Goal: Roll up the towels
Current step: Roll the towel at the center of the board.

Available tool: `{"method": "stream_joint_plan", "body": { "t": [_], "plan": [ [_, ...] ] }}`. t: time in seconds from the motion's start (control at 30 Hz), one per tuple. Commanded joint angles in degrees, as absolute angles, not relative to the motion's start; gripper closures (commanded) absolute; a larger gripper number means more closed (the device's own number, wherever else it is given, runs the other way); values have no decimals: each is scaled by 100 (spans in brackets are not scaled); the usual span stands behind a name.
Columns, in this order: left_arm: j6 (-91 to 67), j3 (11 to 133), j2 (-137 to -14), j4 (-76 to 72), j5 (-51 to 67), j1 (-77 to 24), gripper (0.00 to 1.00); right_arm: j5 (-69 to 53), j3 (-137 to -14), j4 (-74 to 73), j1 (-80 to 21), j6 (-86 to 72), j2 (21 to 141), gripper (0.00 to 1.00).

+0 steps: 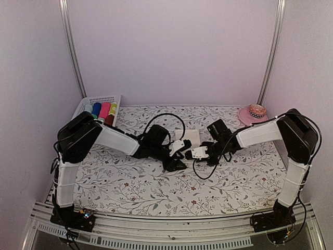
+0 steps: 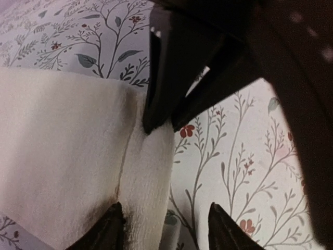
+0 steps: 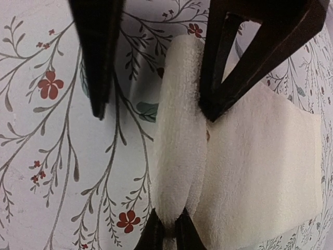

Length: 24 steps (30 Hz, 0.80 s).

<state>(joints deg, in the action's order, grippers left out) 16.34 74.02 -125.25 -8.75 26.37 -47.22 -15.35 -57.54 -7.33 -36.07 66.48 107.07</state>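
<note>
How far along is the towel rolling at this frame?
Done: one edge of the cream towel is raised into a first fold. In hand: the right gripper is shut on that fold, and the left gripper is open, straddling the same edge. Left: most of the towel lies flat, so nearly the whole roll remains.

Plain pale lilac walls close the back and sides; two slim silver metal uprights stand in the rear corners; a white tabletop printed with grey twigs and red flowers; a ribbed aluminium rail edges its front.
</note>
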Motion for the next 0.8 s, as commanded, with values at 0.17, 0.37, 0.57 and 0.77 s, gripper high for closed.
{"method": "stream_joint_plan", "body": {
  "t": [0.17,0.37,0.57,0.77],
  "plan": [
    [1797,6245,-10992,-1184,2325,-4663,27,-2112,-6840,-3297,-3510,6306,11193,97],
    [2196,5725,-10607,-1501,1620,-5052,30,-2875,-7766,-4640,-3331,6236,11600,97],
    [2397,5796,-10915,-1617,1490,-5226,34,-3606,-8382,-5573,-3168,6294,12053,97],
    [2502,5956,-11202,-1595,1869,-5237,35,-4073,-8848,-6111,-2902,6242,12480,97]
  ]
}}
